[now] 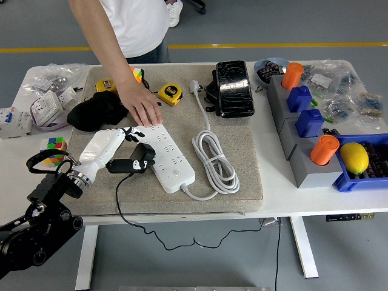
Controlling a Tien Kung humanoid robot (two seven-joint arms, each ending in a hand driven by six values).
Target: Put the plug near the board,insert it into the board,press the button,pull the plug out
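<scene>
Your left hand reaches in from the lower left, its white shell lying over the grey mat, and its fingers are closed around a black plug. The plug sits just beside the left long edge of the white power strip, touching it or nearly so (you cannot tell from here whether the prongs are seated in a socket). A thin black cord runs from the plug down across the mat, over the near edge of the surface and hangs below it.

The power strip lies at a slant on the mat, its far end up by the person's hand and its near end toward you. That hand rests flat, palm down, fingertips on the strip's far end. The strip's own white cable is coiled just to its right, and its white plug end lies farther back on the mat.

Behind the strip you have a black cloth, a yellow tape measure and a black pouch. A colour cube sits on the surface near your left wrist. Off to the right stand grey blocks topped with orange cylinders and blue pieces, next to a blue bin with a lemon.
</scene>
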